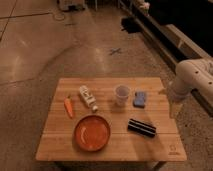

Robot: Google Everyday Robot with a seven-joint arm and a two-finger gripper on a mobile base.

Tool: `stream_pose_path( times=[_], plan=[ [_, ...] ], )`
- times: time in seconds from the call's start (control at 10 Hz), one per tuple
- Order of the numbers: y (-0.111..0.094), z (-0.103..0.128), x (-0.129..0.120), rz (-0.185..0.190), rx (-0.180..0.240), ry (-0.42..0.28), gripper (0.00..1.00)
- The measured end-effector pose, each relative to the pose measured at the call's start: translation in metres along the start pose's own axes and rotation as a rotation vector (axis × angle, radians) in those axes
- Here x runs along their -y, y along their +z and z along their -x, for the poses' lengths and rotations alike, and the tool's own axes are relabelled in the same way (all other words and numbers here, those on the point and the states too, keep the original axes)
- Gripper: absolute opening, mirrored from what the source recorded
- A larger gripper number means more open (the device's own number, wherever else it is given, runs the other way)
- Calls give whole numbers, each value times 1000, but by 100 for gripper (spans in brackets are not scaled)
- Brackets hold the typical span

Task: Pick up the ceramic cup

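The ceramic cup is small, white and round. It stands upright on the wooden table, in the back middle-right part. My white arm reaches in from the right, beside the table's right edge. The gripper hangs down from it at the table's right edge, well to the right of the cup and not touching it.
A blue sponge lies just right of the cup, between it and the gripper. A white printed bottle lies to the cup's left, with a carrot beyond it. An orange plate and a black object sit in front.
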Motion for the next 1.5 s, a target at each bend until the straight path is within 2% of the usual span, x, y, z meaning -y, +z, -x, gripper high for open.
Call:
stream_pose_path(
  times=[0.5,0.7,0.9,1.5],
  plan=[
    [13,36,24,11,-18,-45,80],
    [19,43,32,18,-31,-60,80],
    [28,65,50,25,-39,-95,80],
    [45,92,76,40,-56,-161,80]
  ],
)
